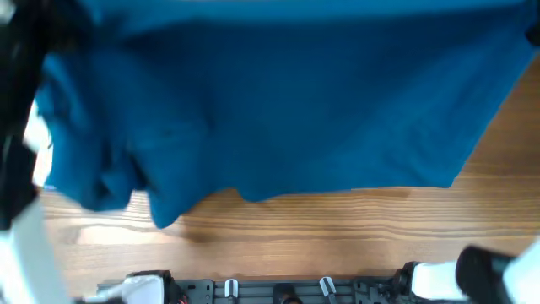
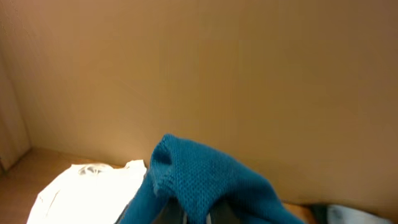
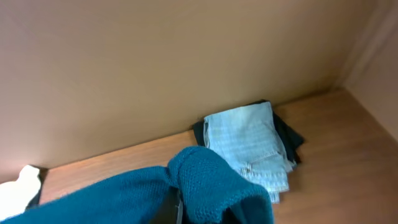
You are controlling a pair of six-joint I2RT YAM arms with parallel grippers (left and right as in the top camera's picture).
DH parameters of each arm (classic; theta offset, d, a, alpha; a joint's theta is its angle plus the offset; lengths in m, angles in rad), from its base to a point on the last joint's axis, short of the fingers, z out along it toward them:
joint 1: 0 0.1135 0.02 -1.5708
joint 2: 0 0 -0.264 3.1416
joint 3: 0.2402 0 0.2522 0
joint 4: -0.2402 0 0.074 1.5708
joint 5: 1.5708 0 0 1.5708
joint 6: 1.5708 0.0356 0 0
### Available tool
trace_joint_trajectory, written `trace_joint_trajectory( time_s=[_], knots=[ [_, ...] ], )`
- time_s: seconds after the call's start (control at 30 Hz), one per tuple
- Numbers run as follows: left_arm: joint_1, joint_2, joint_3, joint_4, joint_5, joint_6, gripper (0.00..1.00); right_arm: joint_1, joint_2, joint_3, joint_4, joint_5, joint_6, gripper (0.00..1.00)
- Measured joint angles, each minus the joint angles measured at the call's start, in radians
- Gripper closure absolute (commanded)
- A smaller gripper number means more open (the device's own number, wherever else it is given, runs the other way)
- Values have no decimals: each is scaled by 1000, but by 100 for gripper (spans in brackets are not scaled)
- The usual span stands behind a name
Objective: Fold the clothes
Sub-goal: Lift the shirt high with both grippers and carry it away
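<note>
A large dark-blue shirt hangs stretched across the overhead view, lifted above the wooden table. Both grippers hold it at its upper corners. My left gripper is shut on a bunched blue fold. My right gripper is shut on another blue fold. The fingers are mostly hidden under the fabric. The shirt's left lower side is bunched. A white garment lies on the table in the left wrist view.
A folded light-blue denim piece on a dark garment lies by the cardboard back wall. The arm bases sit at the table's front edge. A cardboard wall also fills the left wrist view.
</note>
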Motion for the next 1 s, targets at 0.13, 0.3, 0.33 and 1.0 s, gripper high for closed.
trace_joint_trajectory(
  time_s=[0.13,0.3,0.33,1.0],
  knots=[
    [-6,151,-8,126,-11,18,96,11,142,-1,113,-11,-17,96],
    [-8,279,-21,365,-15,58,96,49,242,-13,298,-18,-36,96],
    [-8,289,-21,409,-17,66,96,58,249,-13,337,-18,-40,96],
    [-7,321,117,55,-21,111,96,183,346,39,369,-45,-71,96]
  ],
)
